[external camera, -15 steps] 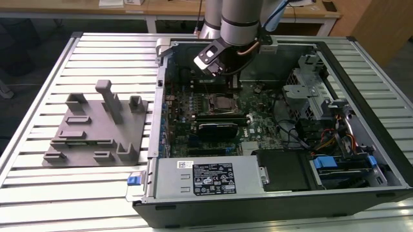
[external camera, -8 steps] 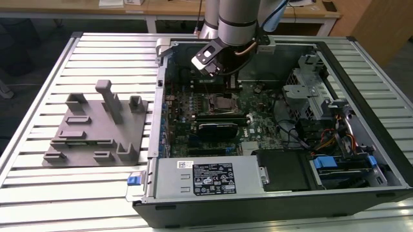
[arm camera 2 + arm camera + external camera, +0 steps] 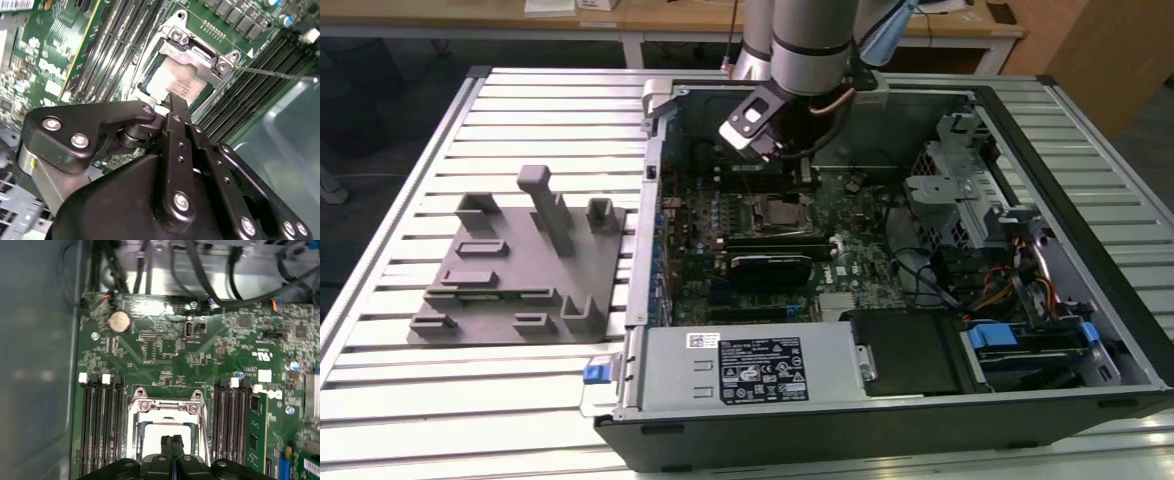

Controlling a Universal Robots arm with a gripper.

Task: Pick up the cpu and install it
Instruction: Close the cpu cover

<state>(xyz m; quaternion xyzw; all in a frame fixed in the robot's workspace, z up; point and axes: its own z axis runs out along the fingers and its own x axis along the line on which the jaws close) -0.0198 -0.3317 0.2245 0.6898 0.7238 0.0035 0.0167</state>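
Jaws pressed together, tip against tip with nothing between them, mark the gripper (image 3: 172, 441), which hangs just above the cpu (image 3: 152, 432) in both wrist views. The cpu lies flat inside the socket (image 3: 167, 405), its pale silver top framed by the socket's metal bracket with screws at the corners. Whether the tips touch the chip or stand a little off it cannot be told. Banks of black memory slots (image 3: 100, 430) run on either side of the socket, and a round coin battery (image 3: 120, 321) sits on the green motherboard (image 3: 165, 347), well apart from the socket. In the exterior view the arm (image 3: 807, 40) reaches from over the tabletop's far edge into an open computer case (image 3: 921, 420). The case takes up the part of the slatted metal tabletop (image 3: 400, 400) toward the exterior view's right and extends to its near edge. A grey fixture block (image 3: 520, 270) with upright posts lies on the tabletop toward the exterior view's left, just beside the case wall and well apart from the gripper. A grey power supply (image 3: 667, 370) sits along the case's near side.
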